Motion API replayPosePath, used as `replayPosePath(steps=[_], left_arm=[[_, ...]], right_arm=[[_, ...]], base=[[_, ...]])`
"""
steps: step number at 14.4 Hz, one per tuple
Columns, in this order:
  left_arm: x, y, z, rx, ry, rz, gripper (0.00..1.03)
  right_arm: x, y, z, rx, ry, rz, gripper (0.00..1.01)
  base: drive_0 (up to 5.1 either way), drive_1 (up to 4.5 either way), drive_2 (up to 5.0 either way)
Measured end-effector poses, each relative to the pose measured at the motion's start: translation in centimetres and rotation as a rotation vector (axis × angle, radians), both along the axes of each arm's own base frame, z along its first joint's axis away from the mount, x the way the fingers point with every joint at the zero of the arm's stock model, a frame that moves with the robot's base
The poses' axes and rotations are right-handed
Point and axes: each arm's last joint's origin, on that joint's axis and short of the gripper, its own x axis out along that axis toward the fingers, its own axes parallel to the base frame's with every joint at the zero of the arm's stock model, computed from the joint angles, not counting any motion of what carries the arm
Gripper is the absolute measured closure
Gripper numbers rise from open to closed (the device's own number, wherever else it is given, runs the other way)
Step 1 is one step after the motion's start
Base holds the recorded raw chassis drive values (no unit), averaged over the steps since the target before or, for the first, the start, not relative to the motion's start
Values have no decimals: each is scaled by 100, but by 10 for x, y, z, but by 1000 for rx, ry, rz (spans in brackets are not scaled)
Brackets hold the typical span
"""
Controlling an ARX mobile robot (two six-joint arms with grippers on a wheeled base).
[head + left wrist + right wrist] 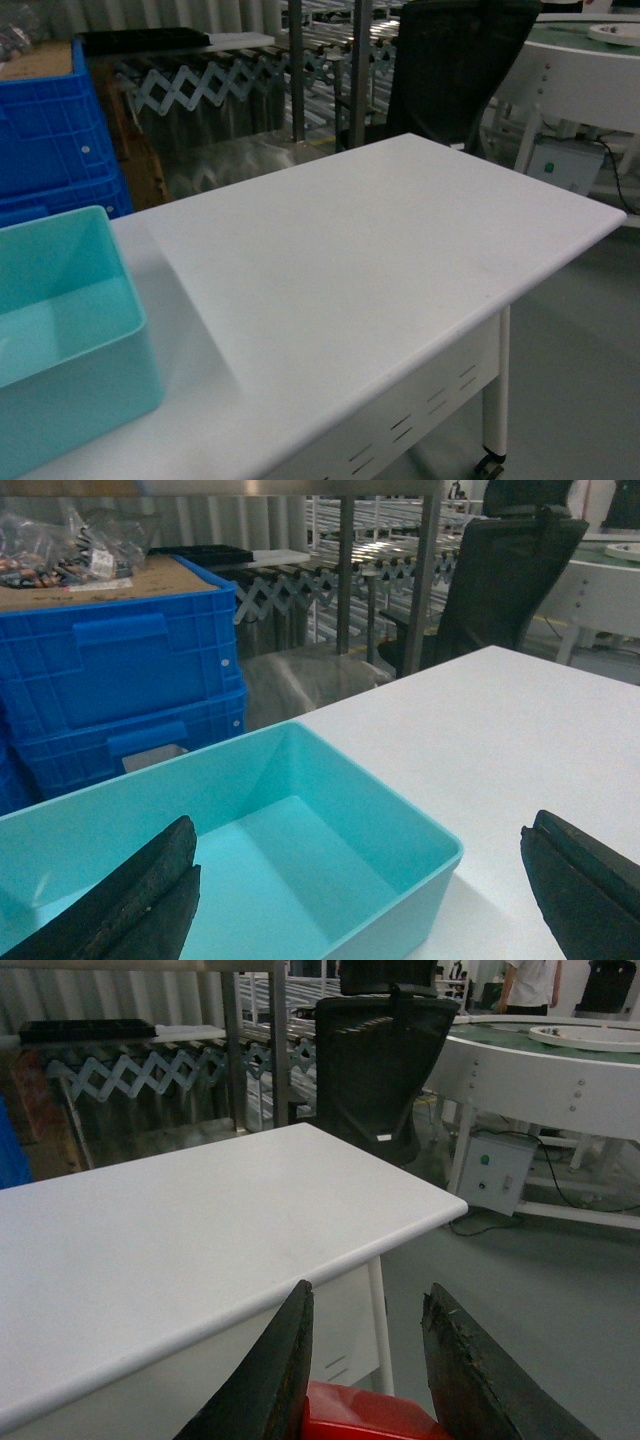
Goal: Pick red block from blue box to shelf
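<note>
Red block: a glossy red block (350, 1412) sits between the two dark fingers of the right hand (365, 1360) at the bottom edge of the right wrist view; only its top shows, and no stud can be made out.
Right hand: narrowed around the red block, one finger on each side of it, held out past the near edge of the tabletop (170, 1230), above the grey floor (540, 1290).
Left hand: the left hand (360, 900) is spread wide, one black fingertip low at the left over the blue box, the other low at the right over the tabletop; nothing sits between them.
Blue box: the turquoise blue box (130, 300) stands on the tabletop's left end; its visible inside is bare.
Shelf: steel posts of the shelf (360, 70) rise behind the tabletop, beside a black mesh chair (450, 60).
Surroundings: dark blue crates (120, 680) are stacked behind the blue box; neither hand shows in the head view.
</note>
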Motion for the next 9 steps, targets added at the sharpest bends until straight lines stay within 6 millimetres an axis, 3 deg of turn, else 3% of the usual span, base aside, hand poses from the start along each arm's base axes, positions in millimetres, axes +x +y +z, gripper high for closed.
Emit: replayPosePath(steps=[9], left_arm=[[0,0,0,0,0,0,5]], right_arm=[[0,0,0,0,0,0,73]], base=[[-168,-168,-168]])
